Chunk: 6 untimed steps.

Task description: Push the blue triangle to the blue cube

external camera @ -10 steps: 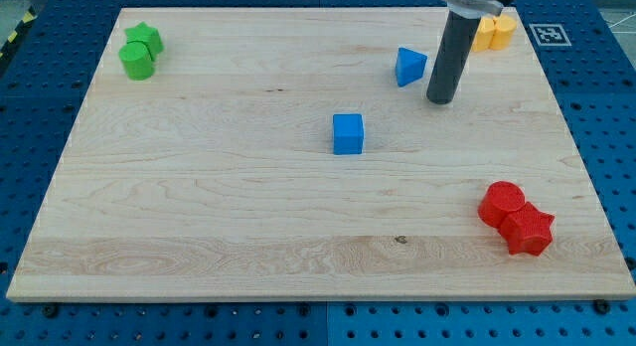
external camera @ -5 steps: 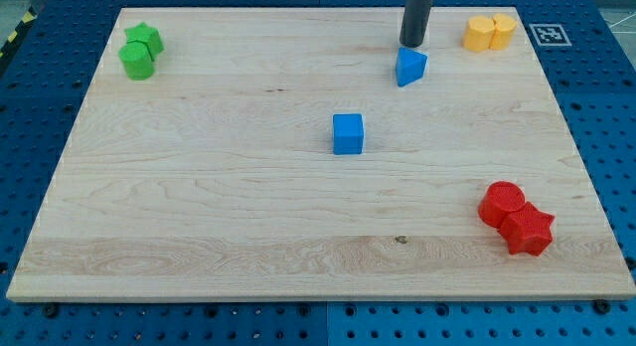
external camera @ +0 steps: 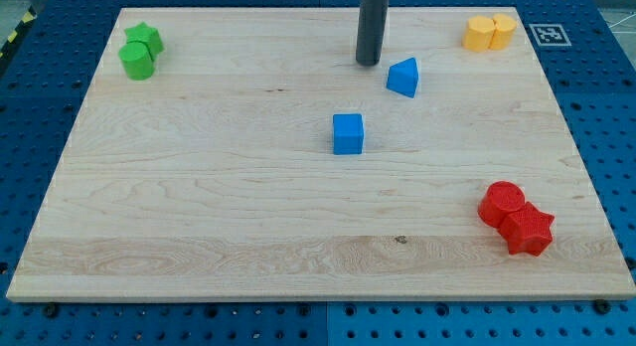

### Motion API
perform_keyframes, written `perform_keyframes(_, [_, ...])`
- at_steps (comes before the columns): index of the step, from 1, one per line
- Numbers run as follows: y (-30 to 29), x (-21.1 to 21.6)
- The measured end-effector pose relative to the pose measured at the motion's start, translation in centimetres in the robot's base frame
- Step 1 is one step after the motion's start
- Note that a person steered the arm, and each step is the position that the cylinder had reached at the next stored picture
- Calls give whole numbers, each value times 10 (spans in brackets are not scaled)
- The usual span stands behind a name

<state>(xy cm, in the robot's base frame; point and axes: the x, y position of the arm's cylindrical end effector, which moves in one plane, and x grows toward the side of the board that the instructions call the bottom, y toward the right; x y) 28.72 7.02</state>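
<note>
The blue triangle (external camera: 403,78) lies on the wooden board, right of centre near the view's top. The blue cube (external camera: 348,133) sits near the board's middle, below and to the left of the triangle, with a gap between them. My tip (external camera: 369,63) rests on the board just left of and slightly above the triangle, a small gap apart, and above the cube.
Two green blocks (external camera: 139,51) sit at the top left corner. Two yellow blocks (external camera: 491,32) sit at the top right. A red cylinder (external camera: 501,202) and a red star (external camera: 529,230) sit at the lower right. The board's edge (external camera: 318,298) runs along the view's bottom.
My tip swung from the triangle's right, over its top, to its upper left. The blue triangle shifted slightly down and turned. The cube has not moved.
</note>
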Motion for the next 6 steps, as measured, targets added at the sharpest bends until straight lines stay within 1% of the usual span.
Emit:
perform_keyframes(1, [56, 1])
perform_keyframes(2, [78, 22])
perform_keyframes(3, [73, 38])
perform_keyframes(6, [18, 48])
